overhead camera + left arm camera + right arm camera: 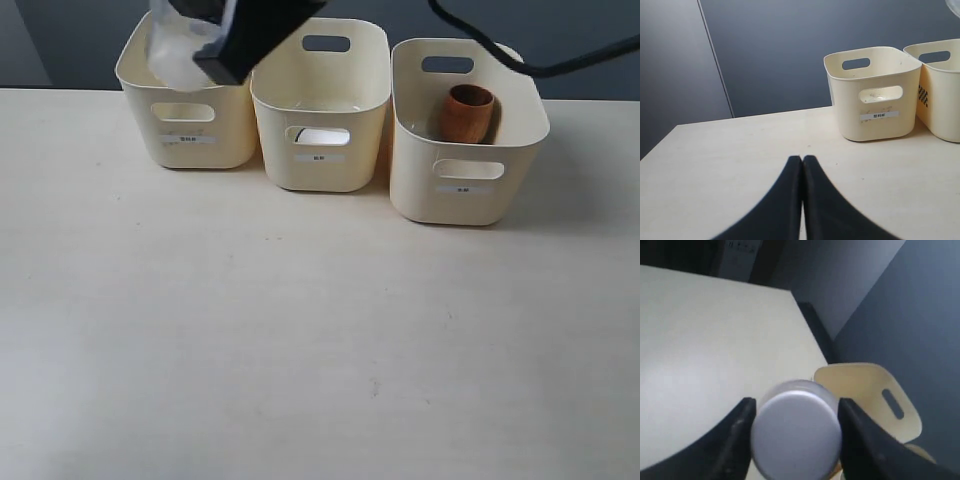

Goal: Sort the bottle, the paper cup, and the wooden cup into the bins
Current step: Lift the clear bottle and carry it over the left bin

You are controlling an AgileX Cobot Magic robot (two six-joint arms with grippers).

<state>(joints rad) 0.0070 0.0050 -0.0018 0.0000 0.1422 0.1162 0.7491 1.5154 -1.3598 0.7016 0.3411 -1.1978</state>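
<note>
My right gripper [207, 48] has reached across and is shut on the clear bottle [175, 60], holding it above the left bin [225, 140]. In the right wrist view the bottle's white cap [796, 437] fills the gap between the black fingers [737, 432], with a bin [867, 390] beyond it. The brown wooden cup [467, 113] stands in the right bin [420, 190]. Something white, likely the paper cup [322, 137], shows through the handle cut-out of the middle bin [275, 160]. My left gripper [802, 160] is shut and empty, well above the table, some way from the left bin [875, 97].
The three bins stand in a row at the back of the pale table [300, 350]. A black cable [520, 60] runs above the right bin. A dark wall [790, 50] rises behind the table's far edge.
</note>
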